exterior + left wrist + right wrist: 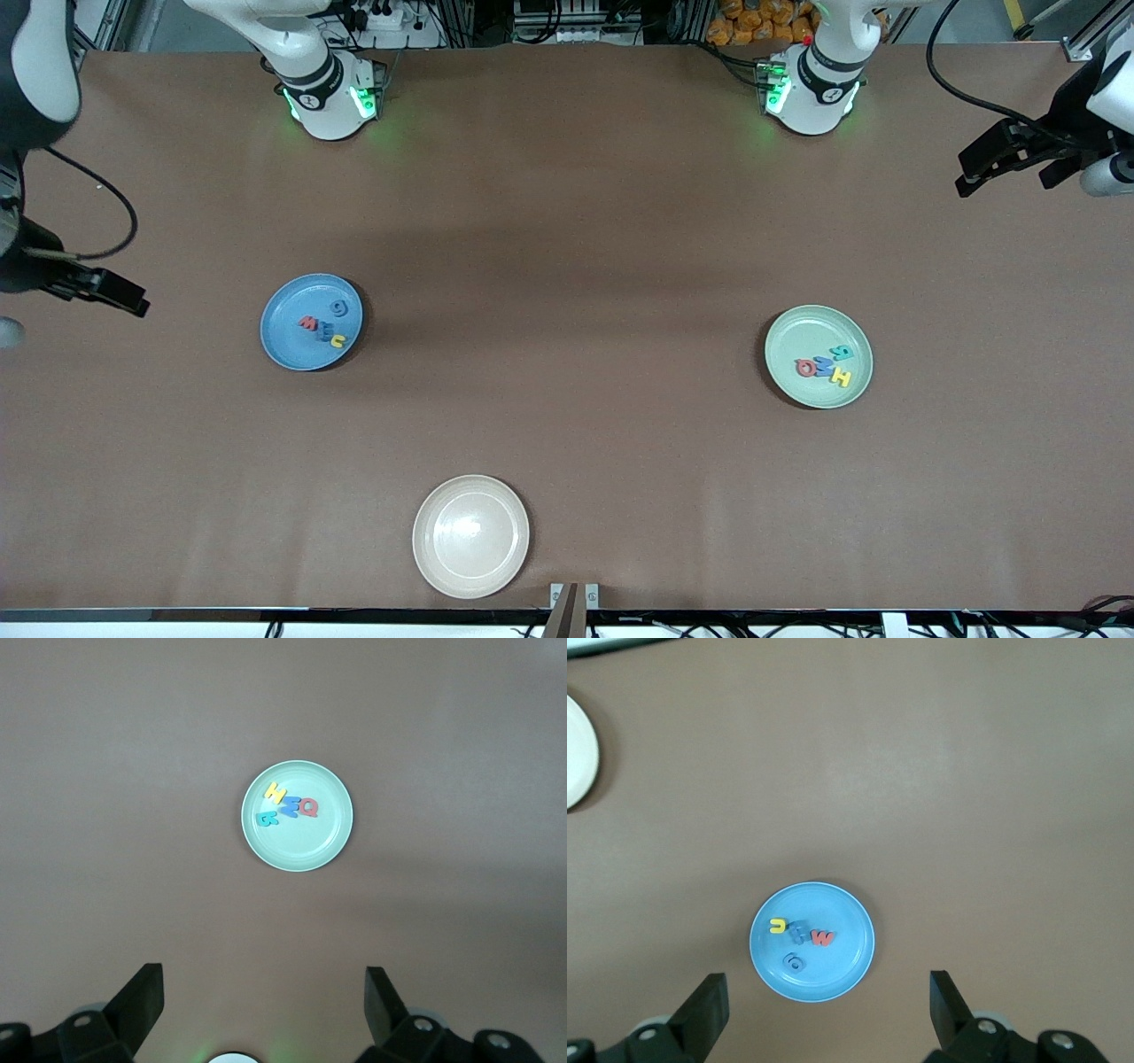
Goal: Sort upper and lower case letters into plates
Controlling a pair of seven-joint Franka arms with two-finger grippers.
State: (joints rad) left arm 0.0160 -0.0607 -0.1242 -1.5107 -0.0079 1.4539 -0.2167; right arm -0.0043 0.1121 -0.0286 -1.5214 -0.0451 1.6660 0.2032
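The light blue plate (292,350) lies toward the right arm's end and holds a blue letter (339,307), a red w (308,323), a teal letter (323,330) and a yellow u (337,340). The mint green plate (811,394) lies toward the left arm's end and holds a teal R (842,353), a red Q (805,367), a blue M (824,368) and a yellow H (840,378). My left gripper (970,173) hangs open and empty over its end of the table, high above the mint plate (306,846). My right gripper (124,297) hangs open and empty over its end, high above the blue plate (842,966).
A cream-white glossy plate (470,535) lies empty near the table's edge closest to the front camera; it shows at the border of the right wrist view (576,753). The two arm bases (332,97) stand along the table's edge farthest from that camera.
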